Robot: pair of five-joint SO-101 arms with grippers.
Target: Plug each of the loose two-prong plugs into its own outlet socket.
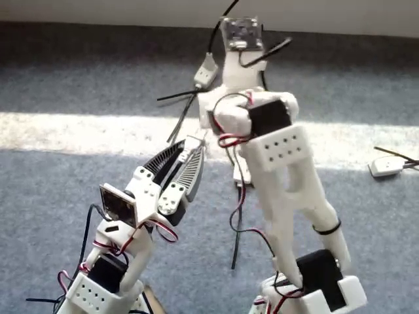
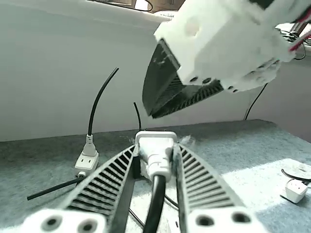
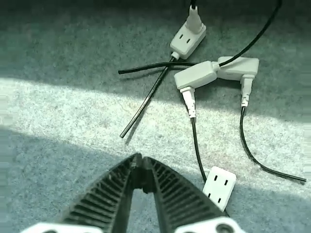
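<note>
— Where is the plug [image 2: 156, 153]?
— Right between the jaws of the left gripper [image 1: 194, 144], pinched on both flanks; its black cord [image 2: 154, 204] runs back between the fingers toward the wrist.
— And the right gripper [image 3: 143, 158]?
— Jaws pressed together at the tips, holding nothing; it hangs over the grey carpet [image 3: 58, 107].
— Count what lies under it.
— Two white outlet blocks on their sides, one touching the other, each with a seated plug trailing a black cord; two more outlet blocks, the far block [image 3: 184, 44] with a plug seated in it, the near block [image 3: 218, 182] with its slots showing; any lettering is too small to tell.
</note>
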